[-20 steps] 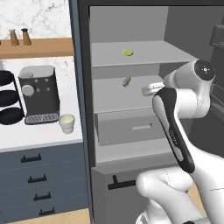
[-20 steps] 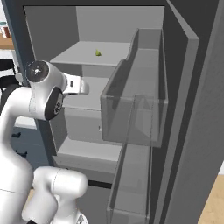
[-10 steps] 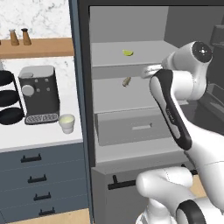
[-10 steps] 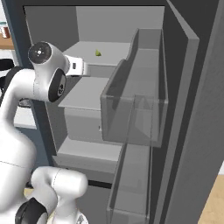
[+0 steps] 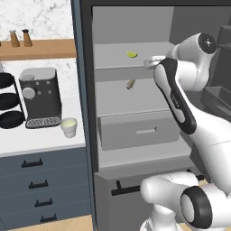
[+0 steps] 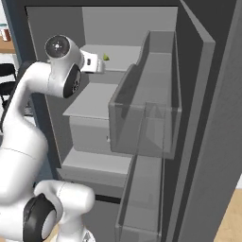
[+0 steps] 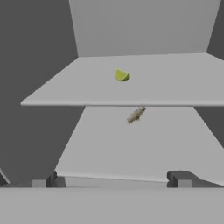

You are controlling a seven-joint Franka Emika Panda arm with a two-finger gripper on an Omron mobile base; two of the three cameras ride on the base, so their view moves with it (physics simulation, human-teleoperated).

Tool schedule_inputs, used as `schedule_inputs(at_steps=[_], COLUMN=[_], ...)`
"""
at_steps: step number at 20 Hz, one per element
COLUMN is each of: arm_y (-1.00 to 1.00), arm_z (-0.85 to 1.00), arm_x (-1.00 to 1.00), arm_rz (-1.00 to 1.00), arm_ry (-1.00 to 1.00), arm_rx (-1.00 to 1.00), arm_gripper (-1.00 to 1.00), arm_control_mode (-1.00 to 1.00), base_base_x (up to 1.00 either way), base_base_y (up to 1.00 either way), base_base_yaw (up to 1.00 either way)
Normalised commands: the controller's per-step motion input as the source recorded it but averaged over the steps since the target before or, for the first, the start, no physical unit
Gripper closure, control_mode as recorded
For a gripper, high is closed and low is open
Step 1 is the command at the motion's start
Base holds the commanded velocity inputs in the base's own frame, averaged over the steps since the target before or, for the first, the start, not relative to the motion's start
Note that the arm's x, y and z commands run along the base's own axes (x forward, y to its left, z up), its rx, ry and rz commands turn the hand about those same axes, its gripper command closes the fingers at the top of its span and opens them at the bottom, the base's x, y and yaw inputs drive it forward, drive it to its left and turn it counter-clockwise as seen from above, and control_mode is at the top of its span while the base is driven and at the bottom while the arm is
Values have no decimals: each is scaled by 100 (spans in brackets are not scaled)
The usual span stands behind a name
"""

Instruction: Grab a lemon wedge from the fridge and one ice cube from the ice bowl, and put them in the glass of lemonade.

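The two-finger gripper has its jaws spread wide with nothing between them; its dark fingertips sit far apart at the bottom of the hand view. It is level with the front edge of the upper pale grey shelf inside the tall grey fridge. The tiny bright yellow-green lemon wedge lies on that upper shelf, ahead of the gripper and apart from it. On the shelf below lies a dull tan oblong bit. Left of the fridge, a small cream-white cup of yellow-green lemonade stands on the white counter, just beside a dark grey coffee machine.
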Motion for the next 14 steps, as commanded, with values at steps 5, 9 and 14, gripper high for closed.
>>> schedule_inputs(at_steps=[5, 9, 14], arm_y=[-8, 0, 0], arm_z=[15, 0, 0], arm_x=[38, 48, 42], arm_rz=[0, 0, 2], arm_ry=[1, 10, 1], arm_rx=[3, 0, 0], arm_gripper=[-100, -100, -100], arm_control_mode=[-100, -100, -100], base_base_x=[0, 0, 0], base_base_y=[0, 0, 0], base_base_yaw=[0, 0, 0])
